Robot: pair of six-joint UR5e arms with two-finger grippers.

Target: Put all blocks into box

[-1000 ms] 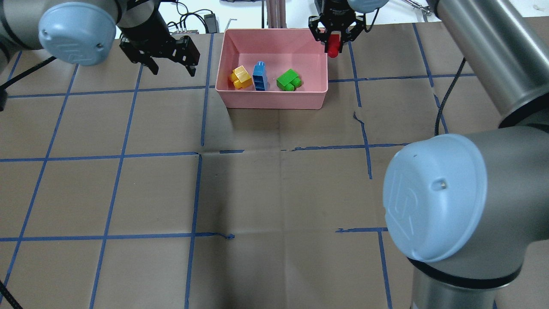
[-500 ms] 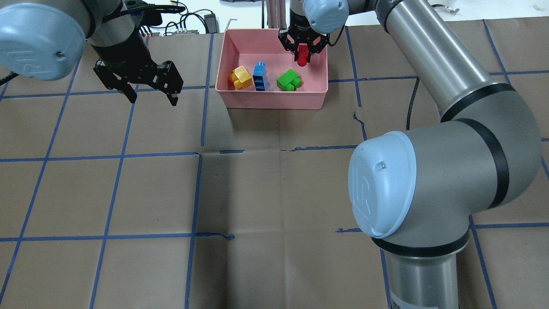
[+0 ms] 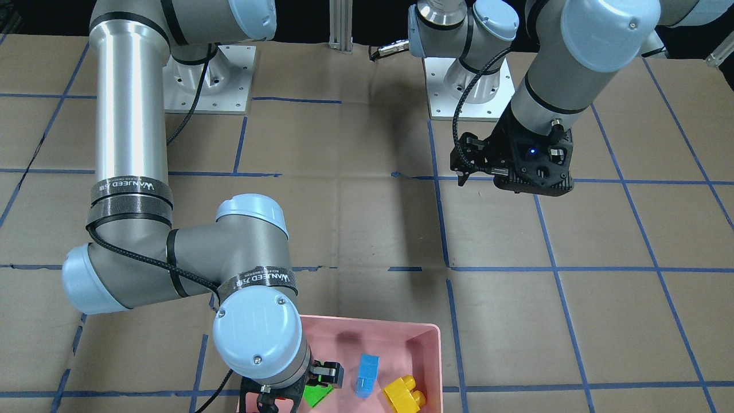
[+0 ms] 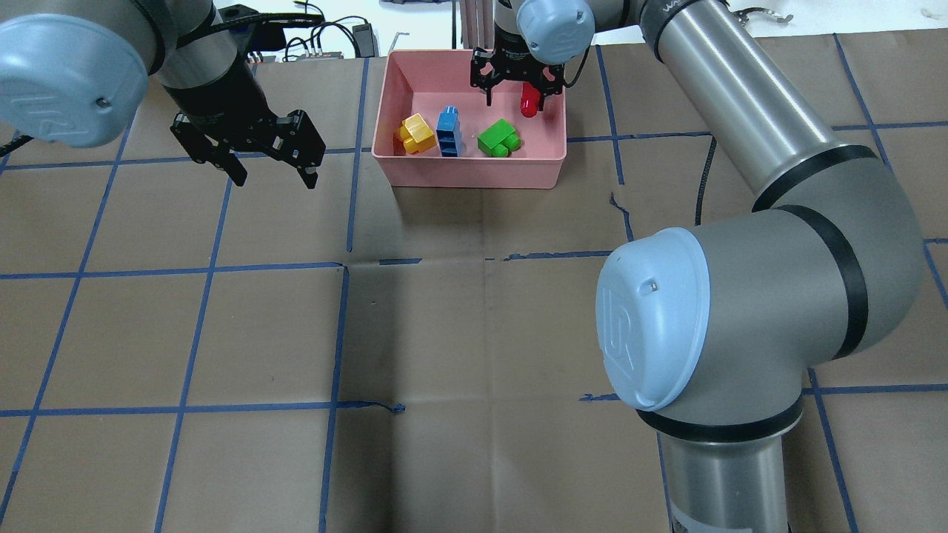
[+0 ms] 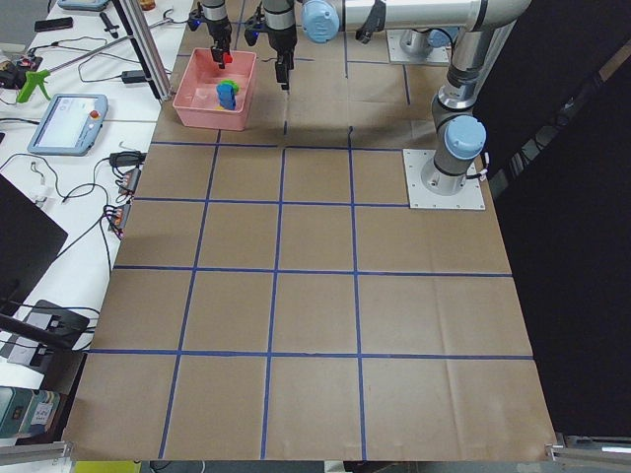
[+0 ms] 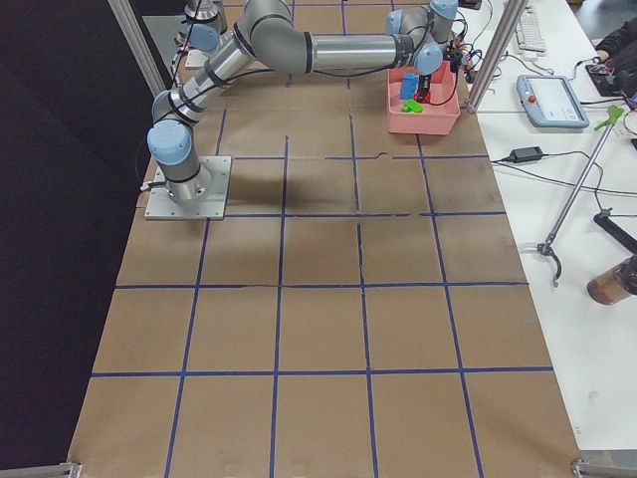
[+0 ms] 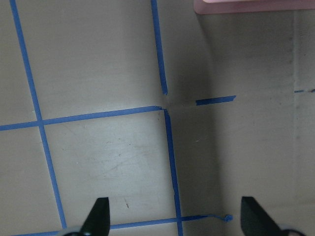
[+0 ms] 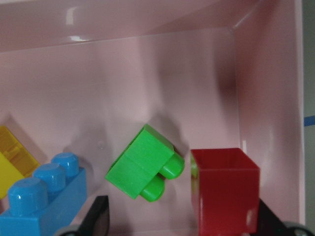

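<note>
Overhead exterior view is showing the red block (image 4: 529, 100) still up at the right pincer's fingertip, over the box (image 4: 474, 172) at the top centre of the frame, near the box's right wall and just above the green block (image 4: 498, 138). Half a second ago the right pincer (image 4: 518, 92) was clamped on it over the box. Now its jaws are standing wide apart and gripping nothing, so the block is only just being let go. The right wrist view is showing it beside the green one. The light blue block (image 4: 449, 132) and yellow block (image 4: 415, 133) are sitting left of the green, unmoved. Once it is down, all four should be inside and the task finished, bar drawing the arm clear. The left pincer (image 4: 274, 174), open and empty, is hanging over the worktop (image 4: 474, 333) at the upper left, having drifted slightly rightward.
</note>
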